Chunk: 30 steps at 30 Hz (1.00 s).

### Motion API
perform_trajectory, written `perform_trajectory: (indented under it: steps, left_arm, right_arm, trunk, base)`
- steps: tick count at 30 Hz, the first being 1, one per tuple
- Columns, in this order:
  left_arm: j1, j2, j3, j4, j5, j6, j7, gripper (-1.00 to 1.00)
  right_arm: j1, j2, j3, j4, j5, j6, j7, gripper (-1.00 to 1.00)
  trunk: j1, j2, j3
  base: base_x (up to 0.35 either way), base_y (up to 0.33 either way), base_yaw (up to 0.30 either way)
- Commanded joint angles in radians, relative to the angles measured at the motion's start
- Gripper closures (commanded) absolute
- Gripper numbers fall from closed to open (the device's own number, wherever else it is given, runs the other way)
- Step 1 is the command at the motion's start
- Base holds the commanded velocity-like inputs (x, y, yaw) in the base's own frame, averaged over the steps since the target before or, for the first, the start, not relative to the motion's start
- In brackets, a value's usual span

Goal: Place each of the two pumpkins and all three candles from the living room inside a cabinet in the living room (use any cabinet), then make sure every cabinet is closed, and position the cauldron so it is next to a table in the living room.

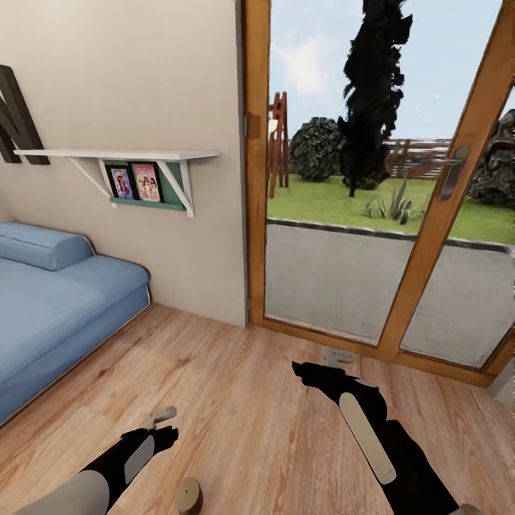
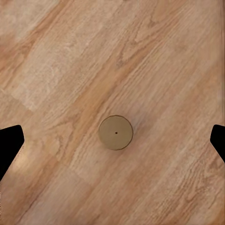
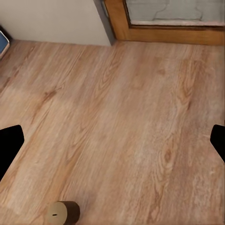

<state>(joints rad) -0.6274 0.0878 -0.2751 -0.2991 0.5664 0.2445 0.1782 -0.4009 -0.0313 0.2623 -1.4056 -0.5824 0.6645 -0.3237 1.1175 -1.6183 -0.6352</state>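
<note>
Light wooden plank floor being faced beside a blue sofa and a wood-framed glass door.

A small grey-beige cylindrical candle is being seen upright on the floor, directly below the left gripper, whose fingers are being held spread; the right gripper is likewise being held spread, above bare floor, well apart from the candle.

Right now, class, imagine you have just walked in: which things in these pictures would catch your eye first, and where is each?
Most striking is the glass door ahead on the right, wood-framed, showing lawn and a dark tree. The blue sofa lies along the left wall under a white shelf. A single candle stands upright on the wooden floor, straight below the open left tool.
</note>
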Motion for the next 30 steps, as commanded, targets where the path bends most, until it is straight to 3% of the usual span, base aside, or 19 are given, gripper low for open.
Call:
perform_trajectory:
  steps: [1, 6, 18, 30]
  left_arm:
    - [0.000, 0.001, -0.019, -0.003, 0.010, 0.001, 0.006, -1.00]
    - [0.000, 0.001, -0.037, -0.003, 0.010, -0.008, 0.003, -1.00]
    - [0.000, 0.000, -0.038, -0.003, 0.009, -0.010, 0.003, -1.00]
    - [0.000, 0.000, -0.049, -0.003, 0.009, -0.010, 0.003, -1.00]
  right_arm:
    - [-0.001, -0.001, 0.002, -0.001, -0.010, 0.001, -0.010, -1.00]
    - [-0.001, 0.000, 0.001, -0.001, -0.010, 0.001, -0.010, -1.00]
    - [-0.001, 0.001, 0.001, -0.002, -0.011, 0.002, -0.011, -1.00]
    - [-0.001, 0.001, 0.003, -0.003, -0.010, 0.001, -0.010, -1.00]
  trunk:
    - [0.000, -0.001, -0.001]
    - [0.000, -0.001, -0.001]
    - [0.000, -0.001, -0.001]
    - [0.000, -0.001, -0.001]
  base:
    - [0.000, 0.020, -0.085]
    - [0.076, 0.044, -0.031]
    - [0.022, 0.004, -0.001]
    - [0.163, 0.000, 0.000]
